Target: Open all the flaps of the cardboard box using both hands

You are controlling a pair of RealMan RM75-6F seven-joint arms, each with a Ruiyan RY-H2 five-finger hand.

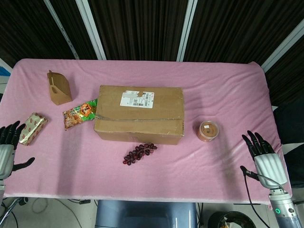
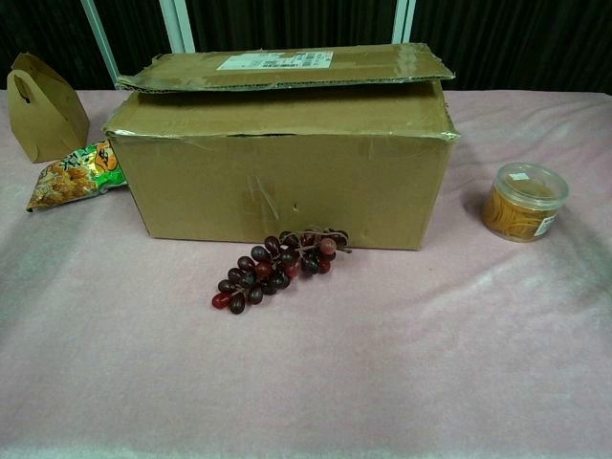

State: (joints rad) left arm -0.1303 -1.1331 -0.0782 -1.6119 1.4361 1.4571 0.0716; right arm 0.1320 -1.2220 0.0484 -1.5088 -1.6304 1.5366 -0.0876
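A brown cardboard box (image 1: 139,114) (image 2: 287,163) sits mid-table with its top flaps folded down; the far flap with the white label (image 2: 275,60) lies slightly raised over the near one. My left hand (image 1: 8,145) hovers at the table's left edge, fingers spread, holding nothing. My right hand (image 1: 262,154) is at the front right, fingers spread and empty, well away from the box. Neither hand shows in the chest view.
A bunch of dark red grapes (image 1: 139,153) (image 2: 275,268) lies just in front of the box. A snack bag (image 1: 80,113) (image 2: 75,176) touches its left side. A small brown paper carton (image 1: 59,88), a wrapped snack pack (image 1: 32,128) and a round clear tub (image 1: 208,130) (image 2: 523,201) stand around on the pink cloth (image 1: 213,85).
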